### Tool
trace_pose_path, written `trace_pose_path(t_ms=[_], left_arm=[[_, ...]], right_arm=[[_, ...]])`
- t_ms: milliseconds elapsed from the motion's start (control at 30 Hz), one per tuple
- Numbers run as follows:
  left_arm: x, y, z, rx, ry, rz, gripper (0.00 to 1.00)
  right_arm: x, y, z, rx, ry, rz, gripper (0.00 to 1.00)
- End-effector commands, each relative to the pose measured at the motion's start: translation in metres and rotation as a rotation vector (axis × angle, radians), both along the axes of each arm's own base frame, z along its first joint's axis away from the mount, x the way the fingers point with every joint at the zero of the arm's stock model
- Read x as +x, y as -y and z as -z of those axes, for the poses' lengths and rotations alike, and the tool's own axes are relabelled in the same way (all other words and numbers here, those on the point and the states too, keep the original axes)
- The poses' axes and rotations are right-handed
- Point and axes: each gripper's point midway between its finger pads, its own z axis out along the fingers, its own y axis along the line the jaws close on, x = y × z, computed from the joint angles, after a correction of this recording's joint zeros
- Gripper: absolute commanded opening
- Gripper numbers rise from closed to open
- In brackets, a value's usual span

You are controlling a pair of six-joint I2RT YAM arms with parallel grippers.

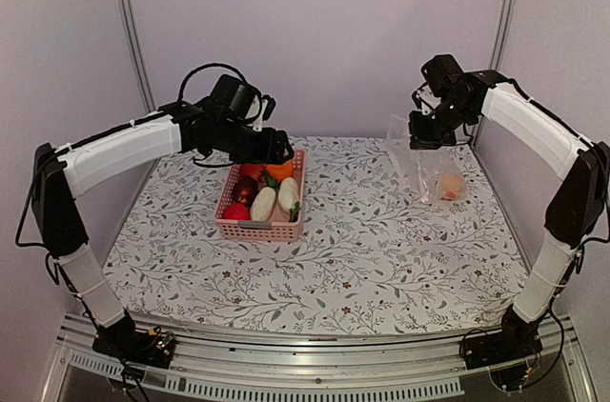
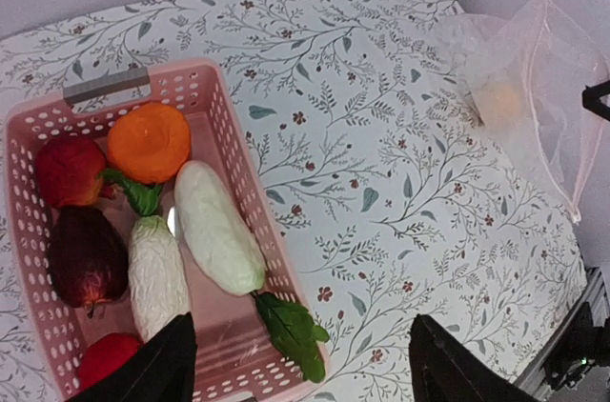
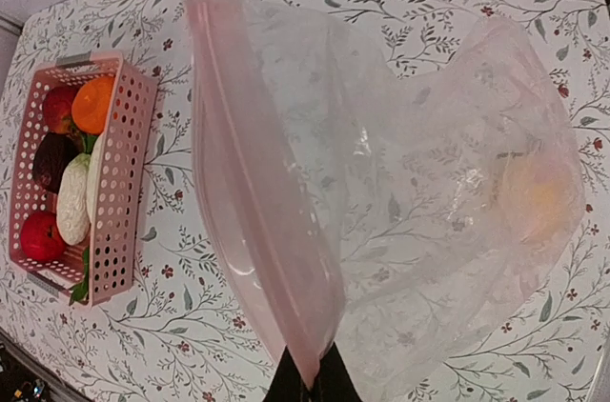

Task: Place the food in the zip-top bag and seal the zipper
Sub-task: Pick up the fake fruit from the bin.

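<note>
The clear zip-top bag point(image 3: 419, 116) hangs at the table's back right, lifted by its mouth. My right gripper point(image 3: 313, 385) is shut on the bag's pinkish zipper strip point(image 3: 243, 192). One pale orange piece of food point(image 3: 534, 197) lies inside the bag point(image 1: 419, 169) at its bottom. The rest of the food sits in the pink basket point(image 2: 243, 173): an orange piece point(image 2: 148, 140), two red ones point(image 2: 69, 170), a dark purple one point(image 2: 86, 254) and two white radishes point(image 2: 217, 226). My left gripper point(image 2: 305, 373) hovers open over the basket's near-right corner, with nothing between its fingers point(image 2: 162, 369).
The pink basket point(image 1: 257, 228) stands left of centre on the flowered tablecloth point(image 1: 362, 259). Pale walls close in behind and at both sides, with metal posts point(image 1: 129, 30) in the back corners. An aluminium rail point(image 1: 315, 350) runs along the near edge.
</note>
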Motion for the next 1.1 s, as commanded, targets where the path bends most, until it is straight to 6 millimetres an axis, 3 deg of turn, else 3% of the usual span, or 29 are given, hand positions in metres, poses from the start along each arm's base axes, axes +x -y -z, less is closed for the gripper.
trace_pose_path(t_ms=[0, 200, 400, 600, 833, 1067], left_arm=[[-0.015, -0.024, 0.047, 0.119, -0.174, -0.024, 0.75], [-0.022, -0.038, 0.079, 0.170, -0.300, -0.073, 0.74], [-0.019, -0.044, 0.104, 0.184, -0.390, -0.118, 0.69], [-0.017, -0.059, 0.129, 0.348, -0.415, -0.089, 0.66], [-0.024, -0.099, 0.136, 0.551, -0.421, -0.141, 0.79], [-0.031, -0.107, 0.161, 0.617, -0.465, -0.124, 0.79]], right_arm=[[-0.012, -0.044, 0.014, 0.064, -0.035, -0.113, 0.00], [-0.016, -0.060, 0.020, 0.096, -0.057, -0.144, 0.00], [-0.016, -0.061, 0.020, 0.092, -0.059, -0.155, 0.00], [-0.019, -0.060, 0.019, 0.092, -0.059, -0.162, 0.00], [-0.022, -0.058, 0.017, 0.091, -0.052, -0.169, 0.00], [-0.024, -0.062, 0.018, 0.108, -0.065, -0.185, 0.00]])
